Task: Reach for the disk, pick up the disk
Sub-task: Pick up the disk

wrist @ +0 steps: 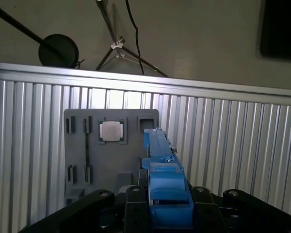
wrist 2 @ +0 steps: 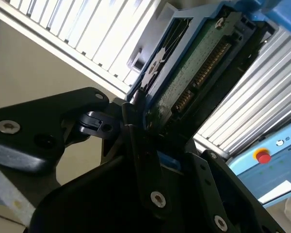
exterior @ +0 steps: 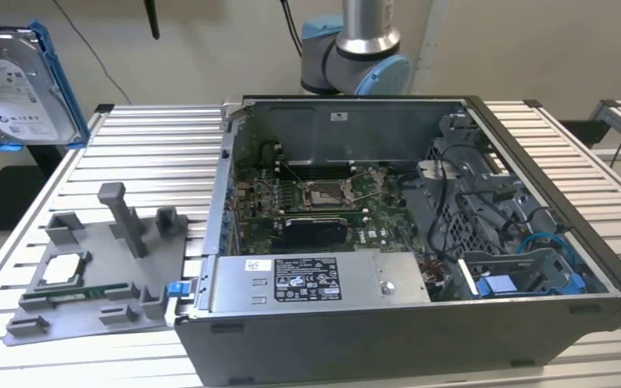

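Disk raised well above the desk, off the edge at the exterior view's left, standing upright with its white label facing the camera. The tool is closed on the disk, its black fingers clamping one short end of the bright blue frame. The long axis therefore runs straight out from the tool rather than across it. In the second wrist view the green circuit-board face and connector row show. In the first wrist view the disk appears edge-on, with the grey fixture tray and its square silver chip lying on the desk far beneath, well apart from the frame. The open computer case sits toward the desk's middle. By these views, the reach and lift are judged complete.
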